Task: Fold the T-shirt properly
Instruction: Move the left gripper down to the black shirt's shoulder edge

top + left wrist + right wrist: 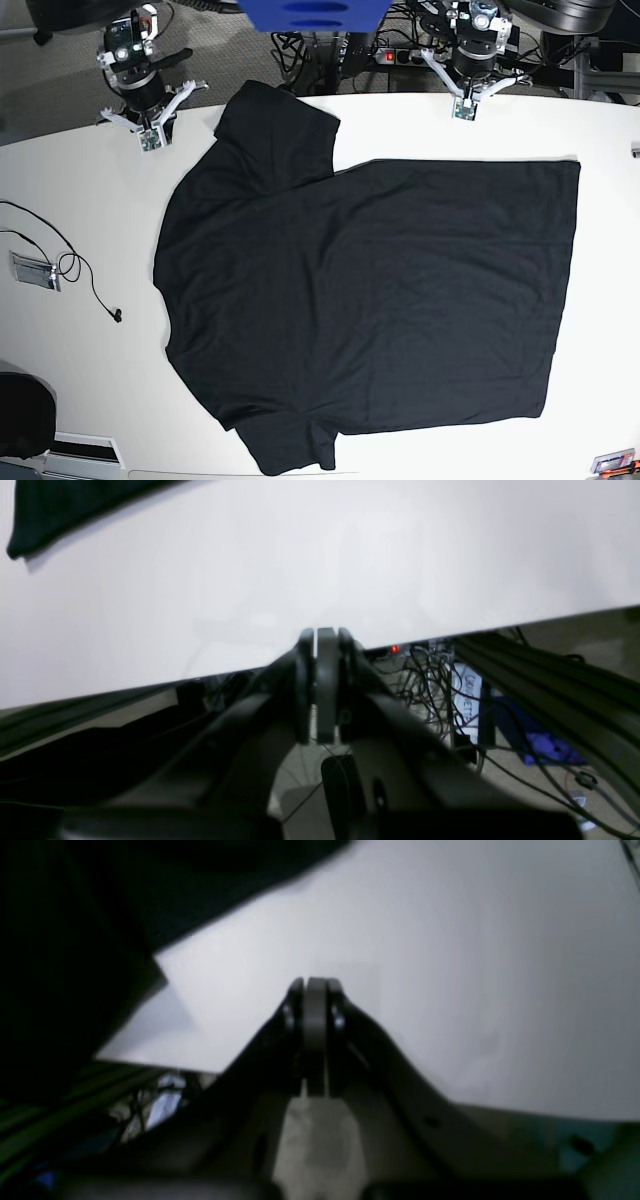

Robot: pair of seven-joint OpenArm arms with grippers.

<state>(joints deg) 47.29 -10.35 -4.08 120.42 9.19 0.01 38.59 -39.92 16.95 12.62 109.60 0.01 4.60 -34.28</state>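
I've got the T-shirt (370, 300) spread flat across the middle of the white surface (90, 400) in the base view, one sleeve up toward the top centre, the other down at the bottom edge, the straight hem running down the right side of the frame. Both arms sit along the top edge, well clear of the cloth. The left gripper (466, 110), upper right in that view, has its fingers pressed together on nothing; from its wrist camera I see the left gripper (325, 635) over bare surface, with only a dark corner of the T-shirt (55, 510) in the upper left. The right gripper (148, 142), upper left in the base view, is likewise pinched closed and empty; its own camera shows the right gripper (315, 985) with black cloth filling the left of the frame. A thin black cable (85, 285) loops on the surface at the left, apart from the shirt. Tangled cables (430, 680) hang beyond the surface's edge.
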